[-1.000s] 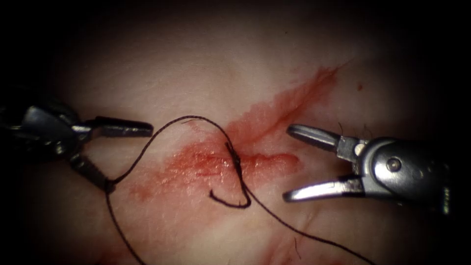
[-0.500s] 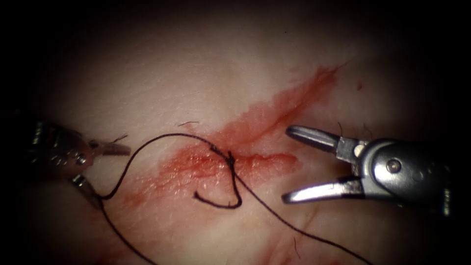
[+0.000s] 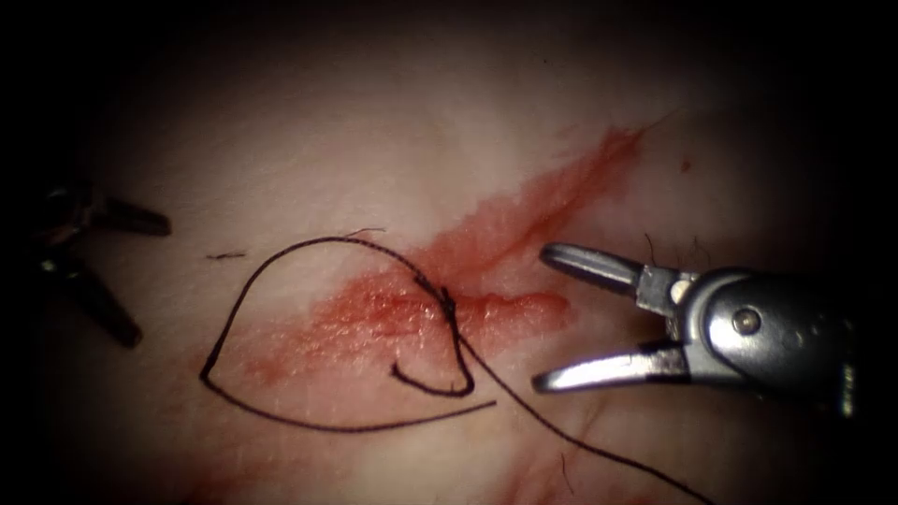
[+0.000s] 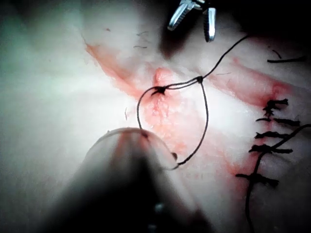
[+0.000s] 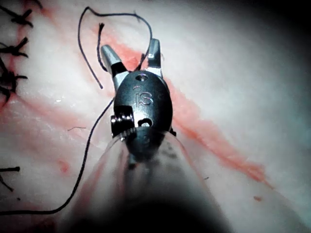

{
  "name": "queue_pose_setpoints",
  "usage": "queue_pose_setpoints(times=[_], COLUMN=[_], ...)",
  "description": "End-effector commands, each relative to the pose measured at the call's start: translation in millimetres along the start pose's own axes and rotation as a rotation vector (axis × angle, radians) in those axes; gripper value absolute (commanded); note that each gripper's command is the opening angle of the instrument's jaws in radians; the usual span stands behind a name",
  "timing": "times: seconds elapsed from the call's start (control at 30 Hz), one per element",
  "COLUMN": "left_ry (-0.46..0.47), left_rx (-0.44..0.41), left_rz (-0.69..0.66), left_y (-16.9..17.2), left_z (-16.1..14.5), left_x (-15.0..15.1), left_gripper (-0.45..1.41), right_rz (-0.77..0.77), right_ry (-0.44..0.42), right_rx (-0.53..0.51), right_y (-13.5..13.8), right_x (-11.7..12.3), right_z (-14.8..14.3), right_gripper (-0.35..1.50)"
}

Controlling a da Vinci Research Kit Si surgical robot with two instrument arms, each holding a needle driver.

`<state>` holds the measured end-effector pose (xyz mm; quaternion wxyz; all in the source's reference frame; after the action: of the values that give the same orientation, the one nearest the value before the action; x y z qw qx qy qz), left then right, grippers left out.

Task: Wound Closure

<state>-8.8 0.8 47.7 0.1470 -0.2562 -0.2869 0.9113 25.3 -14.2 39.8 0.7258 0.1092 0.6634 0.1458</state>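
Both tools' fingers open and empty: left tool (image 3: 89, 271) at tissue's (image 3: 309, 140) left edge, right tool (image 3: 561, 318) just right of cut (image 3: 486, 304); knotted thread (image 3: 281, 416) lies loose; needle unseen.

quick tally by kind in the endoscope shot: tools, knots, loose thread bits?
Tools: 2, left hand and right hand, both open, holding nothing
Knots on the cut: 1
Loose thread bits: about 5
Total: about 8
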Motion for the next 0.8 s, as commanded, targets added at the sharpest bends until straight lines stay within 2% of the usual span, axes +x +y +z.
queue_pose_setpoints(times=[0.03,0.1,0.2,0.23,0.3,0.33,0.37,0.47,0.53,0.63,0.73,0.8], left_ry=[0.003,0.019,0.085,0.16,0.231,0.298,0.337,0.347,0.334,0.325,0.32,0.31], left_rx=[0.008,-0.019,-0.051,-0.059,-0.055,-0.067,-0.062,-0.051,0.034,0.051,0.047,0.0], left_rz=[0.031,0.093,0.179,0.26,0.303,0.337,0.359,0.387,0.391,0.401,0.407,0.37], left_y=[1.2,2.7,4.8,6.0,6.7,7.3,7.4,6.7,5.7,5.1,5.0,5.2], left_z=[-0.5,-0.5,0.0,0.8,1.7,2.7,3.8,5.3,7.0,8.7,9.2,9.8], left_x=[3.0,4.4,7.2,9.1,10.4,11.2,11.7,12.4,12.0,11.0,10.6,10.0], left_gripper=[0.67,0.61,0.61,0.61,0.61,0.61,0.54,0.54,0.47,0.44,0.44,0.41], right_rz=[0.004,0.004,0.01,0.01,0.01,0.01,0.01,0.01,0.016,0.016,0.016,0.016], right_ry=[0.002,0.002,0.002,0.002,0.002,0.002,0.002,0.002,0.002,0.002,0.002,0.002], right_rx=[-0.001,-0.001,-0.001,-0.001,-0.001,-0.001,-0.001,-0.001,0.0,0.0,0.0,0.0], right_y=[0.4,0.5,0.6,0.6,0.6,0.6,0.6,0.6,0.5,0.5,0.5,0.5], right_x=[-0.1,-0.2,-0.2,-0.2,-0.2,-0.2,-0.2,-0.2,-0.2,-0.2,-0.2,-0.2], right_z=[0.7,0.6,0.6,0.6,0.6,0.5,0.5,0.5,0.5,0.6,0.6,0.5], right_gripper=[0.94,0.94,0.93,0.93,0.93,0.93,0.93,0.93,0.94,0.94,0.94,0.94])
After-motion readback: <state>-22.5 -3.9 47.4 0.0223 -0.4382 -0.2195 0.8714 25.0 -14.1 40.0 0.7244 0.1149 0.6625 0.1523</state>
